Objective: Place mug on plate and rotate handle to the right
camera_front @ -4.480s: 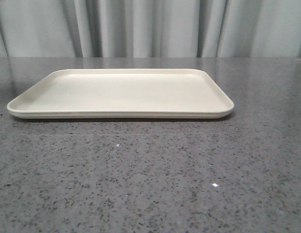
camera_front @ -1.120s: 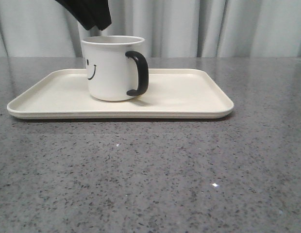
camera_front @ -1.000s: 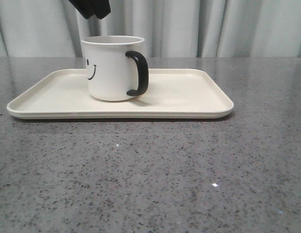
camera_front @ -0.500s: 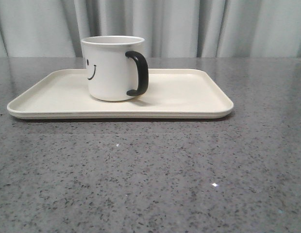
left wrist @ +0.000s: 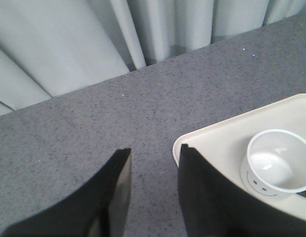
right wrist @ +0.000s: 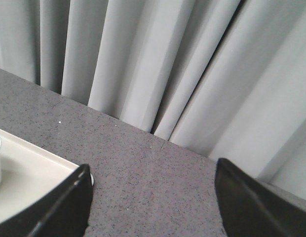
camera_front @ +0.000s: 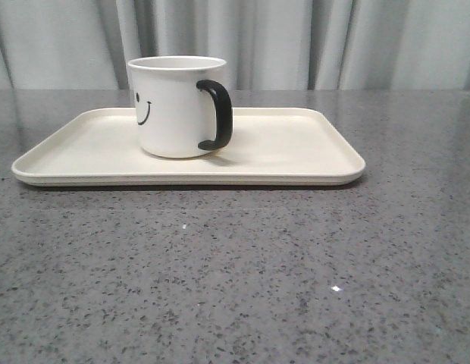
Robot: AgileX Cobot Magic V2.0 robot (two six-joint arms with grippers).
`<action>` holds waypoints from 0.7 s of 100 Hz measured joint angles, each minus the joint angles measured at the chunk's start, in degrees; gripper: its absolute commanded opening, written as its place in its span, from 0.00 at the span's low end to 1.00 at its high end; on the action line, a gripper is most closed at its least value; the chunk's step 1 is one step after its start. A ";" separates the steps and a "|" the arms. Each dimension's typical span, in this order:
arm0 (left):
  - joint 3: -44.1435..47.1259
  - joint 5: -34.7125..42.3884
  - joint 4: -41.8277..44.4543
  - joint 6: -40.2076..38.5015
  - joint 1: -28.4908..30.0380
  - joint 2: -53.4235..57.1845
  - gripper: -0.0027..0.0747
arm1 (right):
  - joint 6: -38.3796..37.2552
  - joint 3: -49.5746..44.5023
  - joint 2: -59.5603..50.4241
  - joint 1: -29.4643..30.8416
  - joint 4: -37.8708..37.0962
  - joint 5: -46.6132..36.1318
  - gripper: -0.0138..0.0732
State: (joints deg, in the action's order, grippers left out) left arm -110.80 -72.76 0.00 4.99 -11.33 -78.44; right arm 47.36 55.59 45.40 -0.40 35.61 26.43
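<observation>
The mug [camera_front: 174, 106] stands upright on the plate [camera_front: 296, 148], left of its centre, handle [camera_front: 216, 114] facing right. Both steps look done. The left end effector [left wrist: 150, 182] hangs narrowly parted above the desk [camera_front: 235, 265], the right end effector [right wrist: 153, 197] wide, both empty.

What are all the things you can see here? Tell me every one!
mug: one, white with a black smiley face, standing upright on the plate, left of its middle.
handle: one, black, on the mug's right side.
plate: one, cream, on the table.
table: one, grey speckled.
curtain: pale grey, behind the table.
left gripper: black, open, raised above the table by the plate's corner.
right gripper: black, open, holding nothing.
</observation>
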 measured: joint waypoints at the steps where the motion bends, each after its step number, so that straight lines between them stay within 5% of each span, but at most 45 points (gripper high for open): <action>1: 0.23 0.00 0.00 0.00 0.19 0.29 0.35 | 0.00 0.00 0.00 0.00 0.00 0.00 0.76; 31: 14.05 -0.33 5.04 -0.13 2.37 12.88 0.33 | 0.00 0.00 0.00 0.00 0.00 0.00 0.76; 58: 26.06 -0.44 10.07 -1.55 2.37 24.02 0.01 | 0.00 0.00 0.00 0.00 0.00 0.13 0.76; 70: 30.23 -0.44 12.88 -2.71 2.37 28.83 0.01 | 0.00 0.00 0.00 0.00 0.00 0.26 0.76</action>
State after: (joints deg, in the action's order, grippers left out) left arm -80.57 -73.20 12.88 2.28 -8.96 -49.60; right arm 47.36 55.59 45.40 -0.40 35.61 26.70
